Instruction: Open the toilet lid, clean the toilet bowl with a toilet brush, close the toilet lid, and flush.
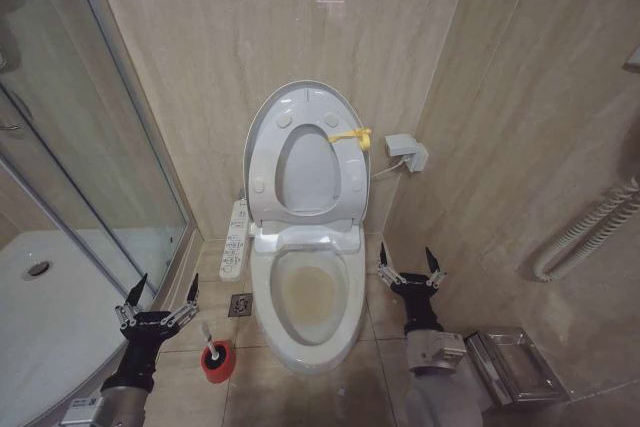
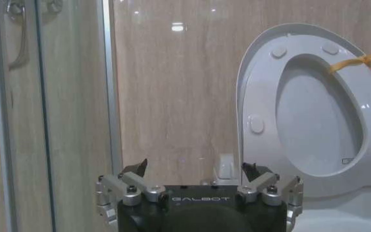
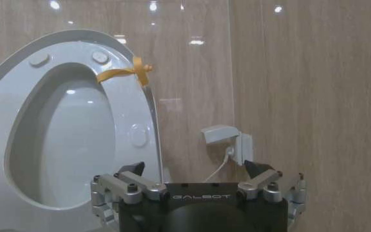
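Standing upright just right of the spread, empty left gripper (image 1: pixel 158 303), the toilet brush (image 1: pixel 214 356) lies far from the open-fingered right gripper (image 1: pixel 410 265) across the toilet bowl (image 1: pixel 308 297).

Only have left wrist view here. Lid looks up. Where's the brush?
Observer: The toilet brush stands in its red holder on the floor, between the left end effector and the toilet bowl.
Operator: Anything in the left end effector?
Observer: Nothing; its fingers are spread open, above and to the left of the brush.
Operator: Right arm?
Observer: The right end effector is open and empty, beside the bowl's right rim.
Operator: Bowl state?
Observer: Exposed, with a yellowish-brown stained inside; the toilet lid and seat are both raised.
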